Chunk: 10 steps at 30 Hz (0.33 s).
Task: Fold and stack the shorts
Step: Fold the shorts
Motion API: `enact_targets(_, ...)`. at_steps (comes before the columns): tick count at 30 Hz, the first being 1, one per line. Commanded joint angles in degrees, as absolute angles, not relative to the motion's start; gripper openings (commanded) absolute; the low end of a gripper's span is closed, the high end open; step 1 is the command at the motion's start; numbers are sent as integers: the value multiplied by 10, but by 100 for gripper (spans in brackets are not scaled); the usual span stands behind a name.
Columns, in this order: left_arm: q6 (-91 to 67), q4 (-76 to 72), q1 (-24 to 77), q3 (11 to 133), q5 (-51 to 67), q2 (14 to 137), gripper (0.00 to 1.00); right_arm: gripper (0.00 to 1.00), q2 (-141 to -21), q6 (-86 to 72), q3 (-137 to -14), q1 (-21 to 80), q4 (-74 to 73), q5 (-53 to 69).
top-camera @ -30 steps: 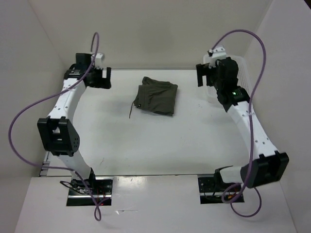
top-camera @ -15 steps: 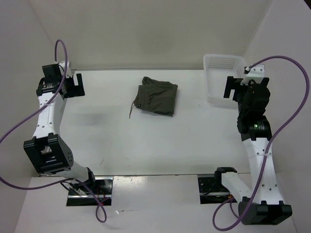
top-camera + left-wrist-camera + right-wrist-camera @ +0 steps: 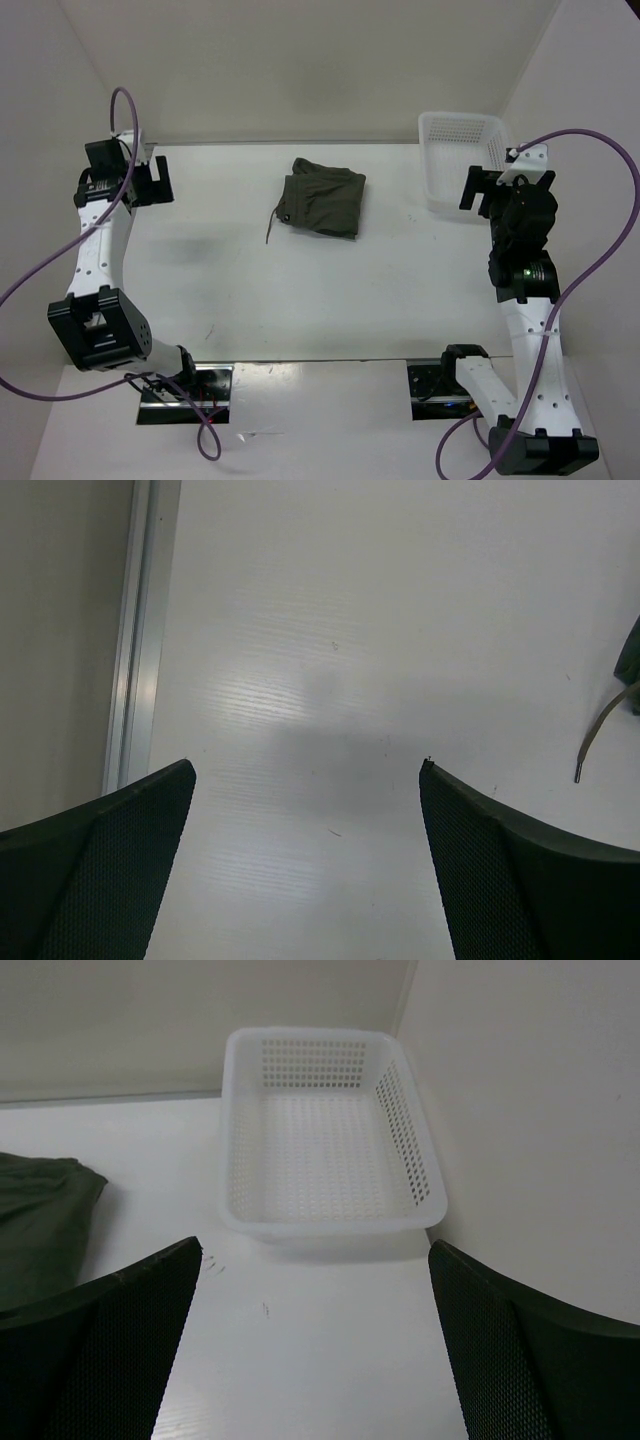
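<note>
While the left pincer (image 3: 152, 186) and the right pincer (image 3: 483, 190) are both held spread wide with nothing between their fingers, the shorts (image 3: 322, 198) are seen lying on the counter (image 3: 300, 290) as a compact folded bundle. The bundle is placed between the two pincers, well apart from each. A thin drawstring (image 3: 272, 228) is trailed onto the counter from the side of the bundle that faces the left pincer. In the left wrist view, only the cloth's edge and the drawstring's end are caught, far off to the right of the spread fingers. A white perforated basket (image 3: 320, 1225) is seen straight ahead of the right pincer, with the shorts ahead and to its left.
</note>
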<state>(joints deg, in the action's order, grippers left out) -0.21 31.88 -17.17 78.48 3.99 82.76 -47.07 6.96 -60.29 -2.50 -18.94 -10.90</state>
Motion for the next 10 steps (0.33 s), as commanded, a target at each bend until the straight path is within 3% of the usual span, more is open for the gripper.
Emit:
enact_targets(1, 0, 297, -175, 773, 34, 803, 99, 99, -464, 63, -598, -27, -186, -100)
enact_targets(10, 0, 292, -175, 768, 47, 797, 99, 99, -464, 80, -582, -27, -186, -84)
